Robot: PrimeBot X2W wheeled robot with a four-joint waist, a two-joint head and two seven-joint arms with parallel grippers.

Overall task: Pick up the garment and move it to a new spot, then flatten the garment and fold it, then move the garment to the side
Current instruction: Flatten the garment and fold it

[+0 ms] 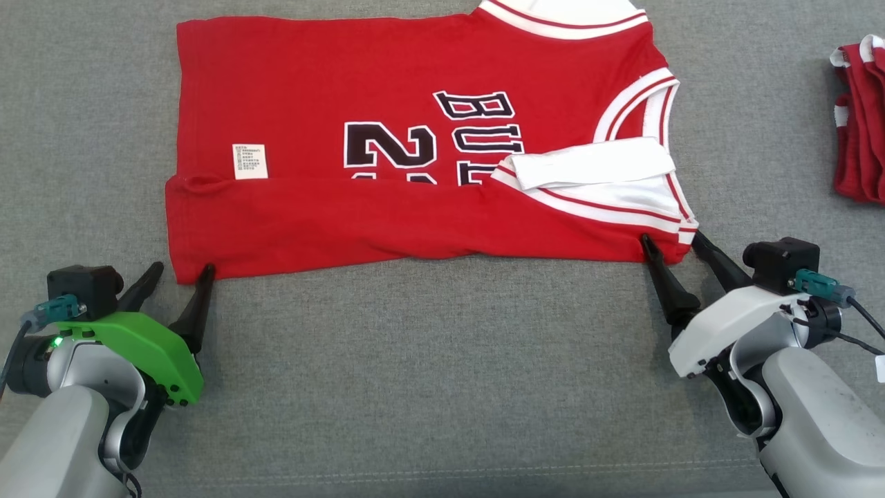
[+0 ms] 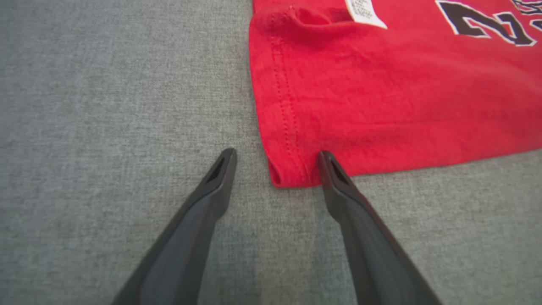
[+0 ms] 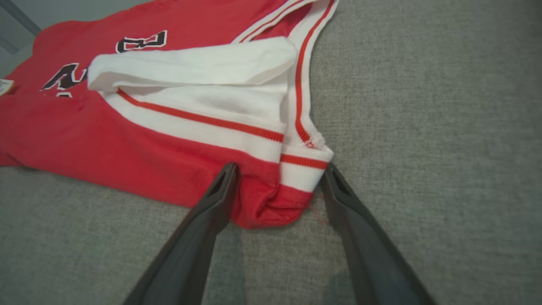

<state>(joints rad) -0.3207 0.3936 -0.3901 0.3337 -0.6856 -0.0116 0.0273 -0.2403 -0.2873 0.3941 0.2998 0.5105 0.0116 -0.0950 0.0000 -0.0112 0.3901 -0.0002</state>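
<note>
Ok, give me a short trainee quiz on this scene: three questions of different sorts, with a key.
1. True or false: the left gripper is shut on the jersey's hem corner.
2. Which part of the jersey lies between the right gripper's fingers? A) the neckline B) the white-trimmed shoulder corner C) the printed number
3. Fill in: the care label sits nearer the ___ gripper.
Key: 1 false, its jaws stand open at the corner; 2 B; 3 left.

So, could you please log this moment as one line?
jersey: near edge folded over | left gripper: open around hem corner | right gripper: open around shoulder corner
</note>
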